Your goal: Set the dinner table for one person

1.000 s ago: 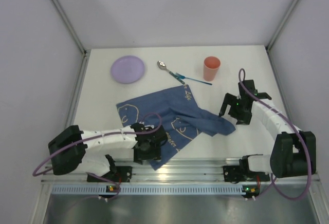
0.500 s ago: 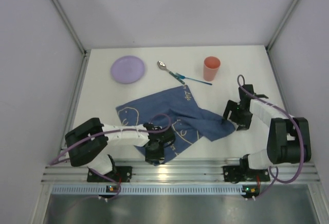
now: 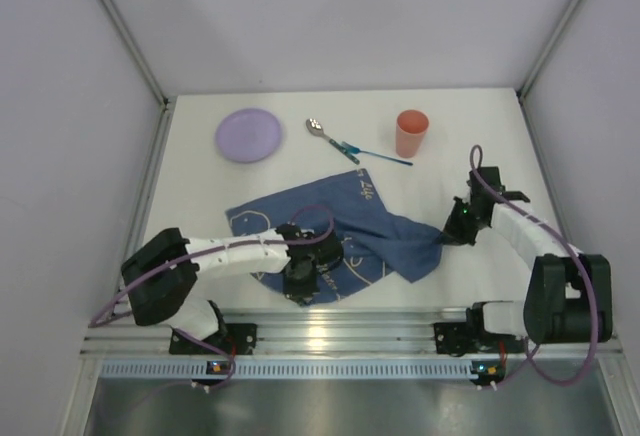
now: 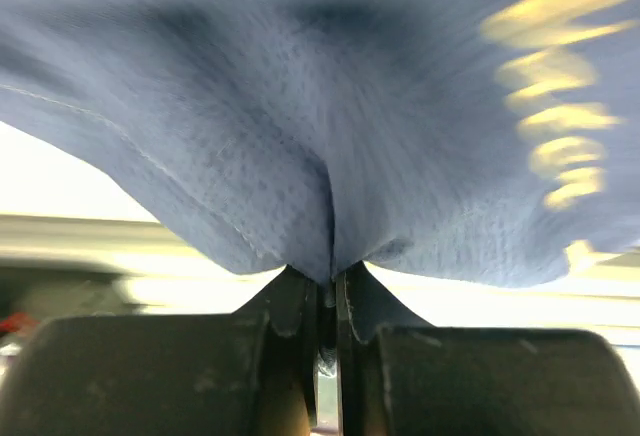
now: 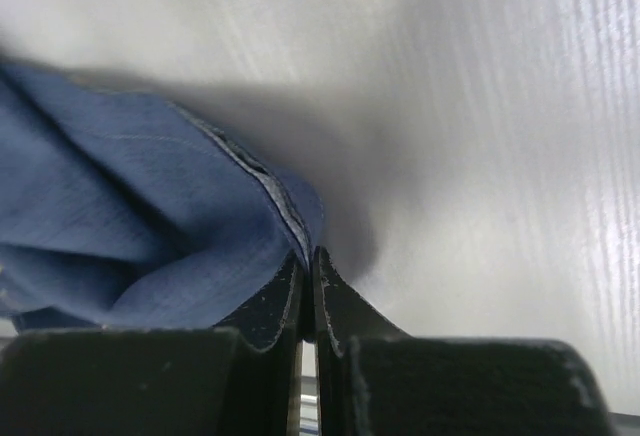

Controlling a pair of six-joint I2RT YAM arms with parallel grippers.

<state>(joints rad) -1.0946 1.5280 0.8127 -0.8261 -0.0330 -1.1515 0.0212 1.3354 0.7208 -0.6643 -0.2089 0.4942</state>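
A blue cloth (image 3: 350,224) with pale fish drawings lies rumpled on the white dinner table (image 3: 200,186). My left gripper (image 3: 300,284) is at the cloth's near edge. In the left wrist view this gripper (image 4: 330,274) is shut on a fold of the cloth (image 4: 300,106), which drapes up from the jaws. My right gripper (image 3: 447,237) is at the cloth's right corner. In the right wrist view it (image 5: 308,256) is shut, with the cloth's hemmed edge (image 5: 150,226) pinched between the tips. A purple plate (image 3: 248,135), a blue-handled spoon (image 3: 345,144) and an orange cup (image 3: 411,133) sit along the far side.
A slotted aluminium rail (image 3: 350,331) runs along the near edge by the arm bases. Grey walls close in the left, right and back. Bare tabletop (image 5: 500,106) lies to the right of the cloth.
Both grippers have gone from open to shut on the cloth. The left one moved slightly toward the far side; the right one moved onto the right corner.
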